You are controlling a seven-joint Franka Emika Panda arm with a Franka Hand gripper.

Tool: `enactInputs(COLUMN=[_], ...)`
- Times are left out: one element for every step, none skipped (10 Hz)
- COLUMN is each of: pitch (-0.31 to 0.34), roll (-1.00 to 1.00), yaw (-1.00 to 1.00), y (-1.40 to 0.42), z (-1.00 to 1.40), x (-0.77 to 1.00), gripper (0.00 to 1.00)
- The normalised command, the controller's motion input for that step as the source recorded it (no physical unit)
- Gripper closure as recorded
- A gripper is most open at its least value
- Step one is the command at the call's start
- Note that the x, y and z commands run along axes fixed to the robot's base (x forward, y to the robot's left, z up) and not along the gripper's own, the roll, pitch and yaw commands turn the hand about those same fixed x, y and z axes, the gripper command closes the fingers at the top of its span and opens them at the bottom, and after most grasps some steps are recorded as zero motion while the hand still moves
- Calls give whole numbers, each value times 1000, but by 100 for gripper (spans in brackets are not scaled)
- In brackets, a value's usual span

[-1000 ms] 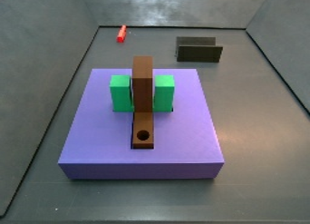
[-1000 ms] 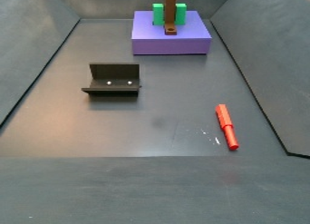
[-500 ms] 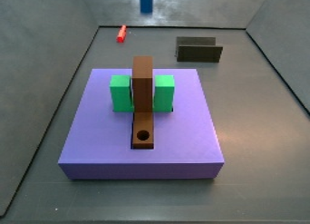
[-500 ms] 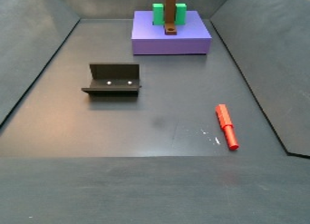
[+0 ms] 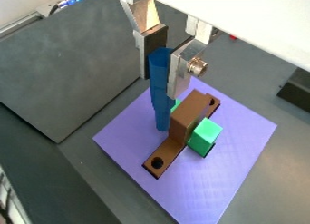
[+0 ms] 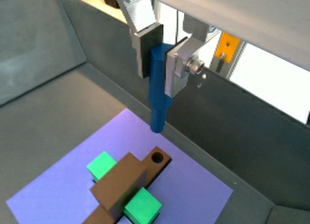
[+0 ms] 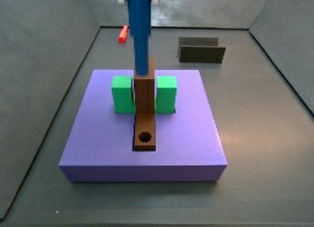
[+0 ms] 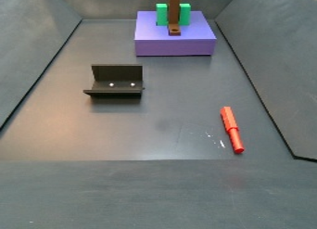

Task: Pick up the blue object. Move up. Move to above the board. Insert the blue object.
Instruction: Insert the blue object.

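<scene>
- Dark grey bench (image 8: pixel 148 121) walled in by grey panels; near its far end a lavender slab (image 7: pixel 110 153) carrying two green blocks (image 7: pixel 121 95) and the brown board (image 7: pixel 145 107).
- Elsewhere on the bench, well apart from the slab: the dark fixture (image 8: pixel 115 82) and a short red stick (image 8: pixel 232 129).
- Gripper (image 6: pixel 155 53) high above the slab, seen in both wrist views and at the top of one side view; silver fingers (image 5: pixel 182 64) closed on the upper end of the blue object (image 5: pixel 160 90).
- Blue object (image 7: pixel 140 33) hanging upright, long axis vertical, lower tip clear of everything in a wrist view (image 6: pixel 158 96).
- Board lying flat, long axis along the slab, round hole (image 7: pixel 146 138) at the end nearest the side camera.
- Key relation, by judgement: tip roughly over the hole, not over the middle of the board; hole roughly straight below the gripper.
- Likely still needed: at most a small shift, then a straight descent with the stick kept vertical.
</scene>
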Motion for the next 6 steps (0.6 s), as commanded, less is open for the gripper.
enactInputs(pitch=[-40, -51, -47, -29, 0, 0], roll=[140, 184, 191, 113, 107, 70], yaw=[103, 86, 80, 43, 34, 34], y=[-226, -274, -240, -177, -120, -43], z=[-411, -437, -420, -451, -494, -437], x=[0, 0, 0, 0, 49, 114], gripper=[100, 100, 100, 100, 100, 100])
